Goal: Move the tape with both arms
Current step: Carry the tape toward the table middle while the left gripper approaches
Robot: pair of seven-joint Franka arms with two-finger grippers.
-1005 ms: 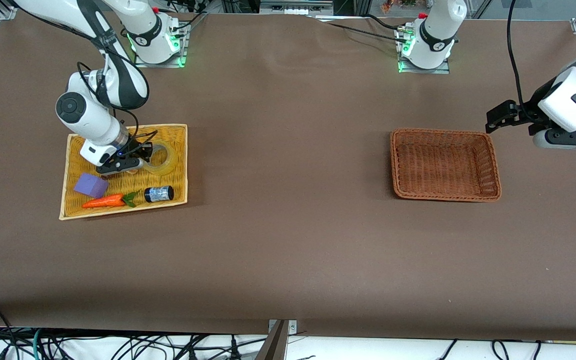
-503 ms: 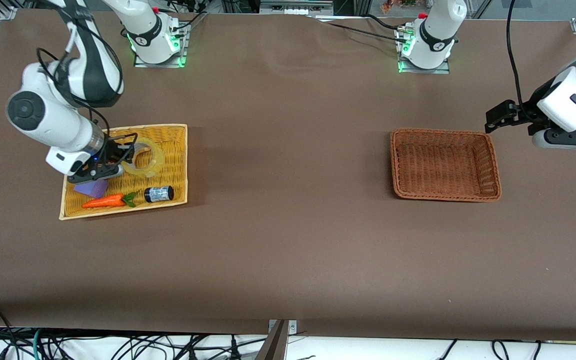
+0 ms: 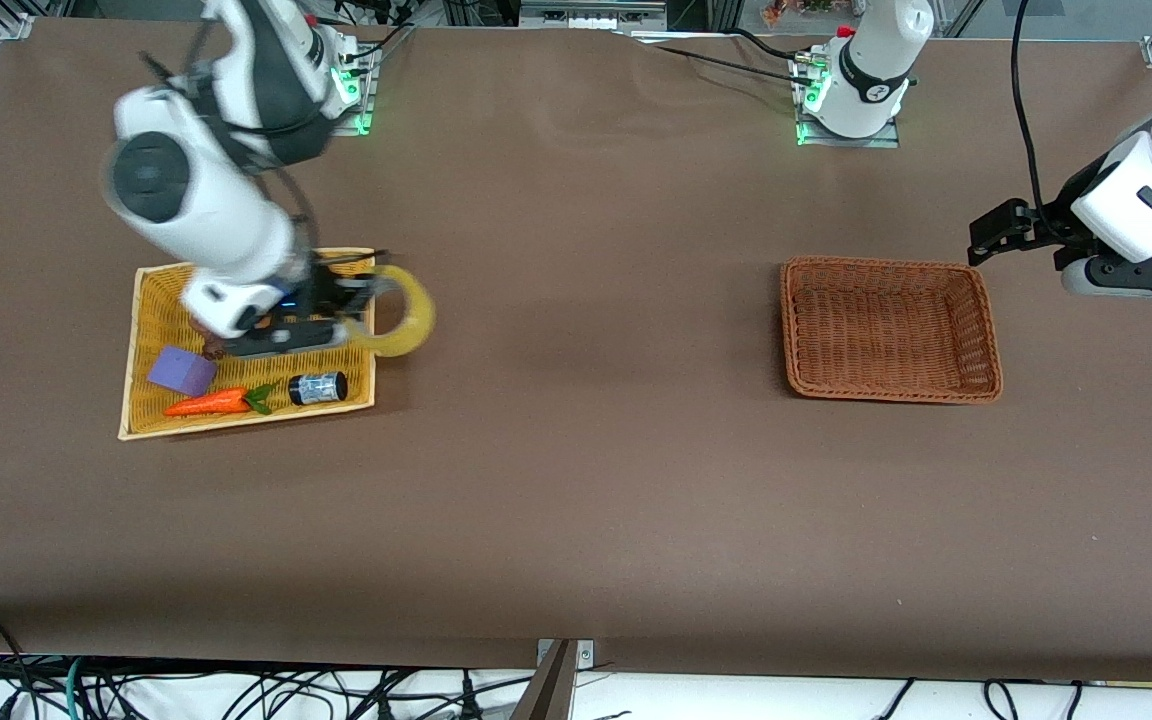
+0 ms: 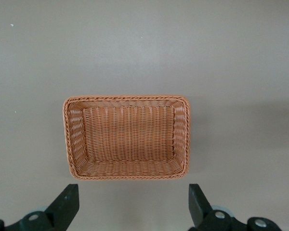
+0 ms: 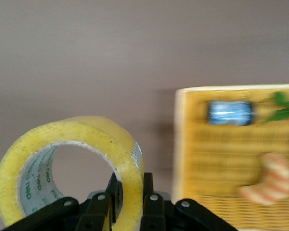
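Note:
My right gripper is shut on the wall of the yellowish tape roll and holds it in the air over the edge of the yellow tray on the side toward the brown basket. In the right wrist view the fingers pinch the tape's ring, one inside and one outside. My left gripper is open and empty, up in the air beside the brown wicker basket at the left arm's end. In the left wrist view its fingertips frame the empty basket.
In the yellow tray lie a purple block, an orange carrot toy and a small dark can. A striped croissant toy shows in the right wrist view. The brown table stretches bare between tray and basket.
My right gripper lifted the tape off the tray and has swung with it toward the basket's end, reaching the tray's edge. The left arm has barely moved.

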